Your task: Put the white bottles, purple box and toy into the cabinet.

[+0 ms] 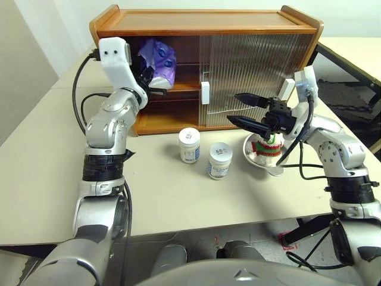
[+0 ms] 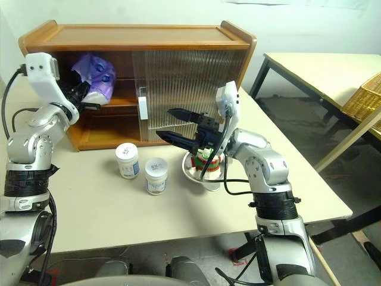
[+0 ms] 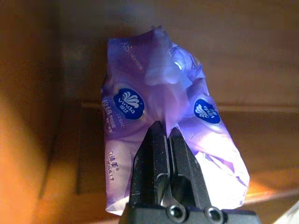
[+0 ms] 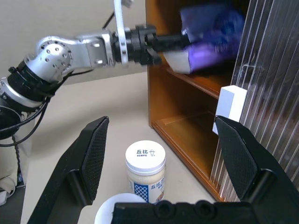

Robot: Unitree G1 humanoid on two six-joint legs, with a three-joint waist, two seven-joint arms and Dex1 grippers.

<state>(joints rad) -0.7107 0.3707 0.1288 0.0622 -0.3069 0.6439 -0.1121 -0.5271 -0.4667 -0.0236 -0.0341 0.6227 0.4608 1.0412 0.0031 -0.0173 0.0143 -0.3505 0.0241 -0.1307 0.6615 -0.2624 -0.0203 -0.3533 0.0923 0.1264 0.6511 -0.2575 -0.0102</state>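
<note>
Left claw (image 1: 156, 83) pressed together on a pinch of the purple box's (image 1: 158, 61) wrapper, holding the box inside the cabinet's (image 1: 202, 27) open left half, over the upper shelf (whether resting on it, cannot tell)

Right claw (image 1: 245, 111) spread wide, level, pointing across the front of the ribbed door (image 1: 253, 71), holding nothing; hovers just above the toy (image 1: 266, 146), which sits in a bowl (image 1: 253, 156) on the table (image 1: 47, 173)

Two white bottles (image 1: 190, 145) (image 1: 219, 160) upright on the table in front of the cabinet, near each other but apart, left of the bowl
</note>
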